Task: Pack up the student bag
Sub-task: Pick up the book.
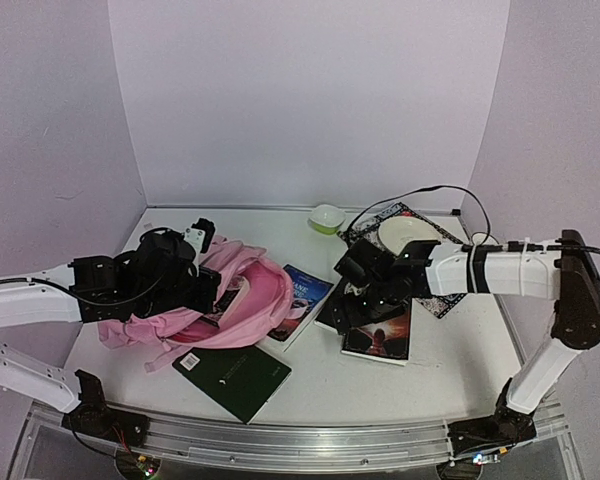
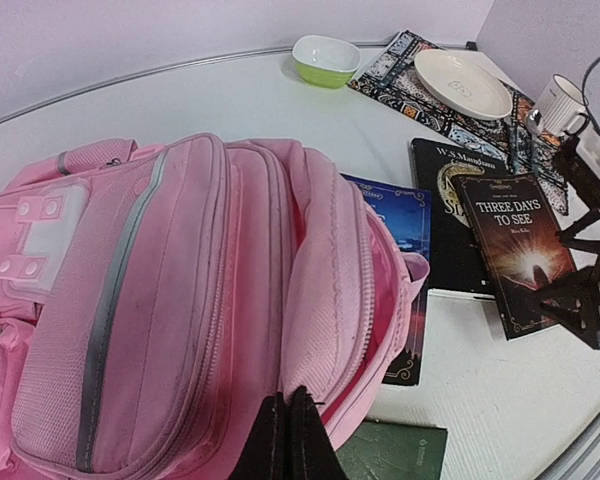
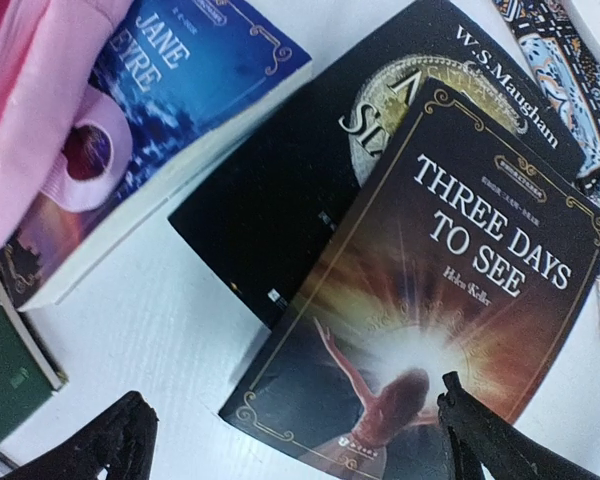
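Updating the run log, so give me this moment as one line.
left gripper: shut on backpack rim | right gripper: open, above Three Days to See book | book: lying on table, not gripped

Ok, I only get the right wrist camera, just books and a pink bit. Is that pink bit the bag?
Observer: Yes, the student bag; its opening faces the blue book.
Operator: What's the other arm doing?
Observer: The left gripper is shut at the bag's rim; whether it pinches fabric, I can't tell.
Operator: Anything else around?
Observer: A green bowl sits far back, near a white plate.
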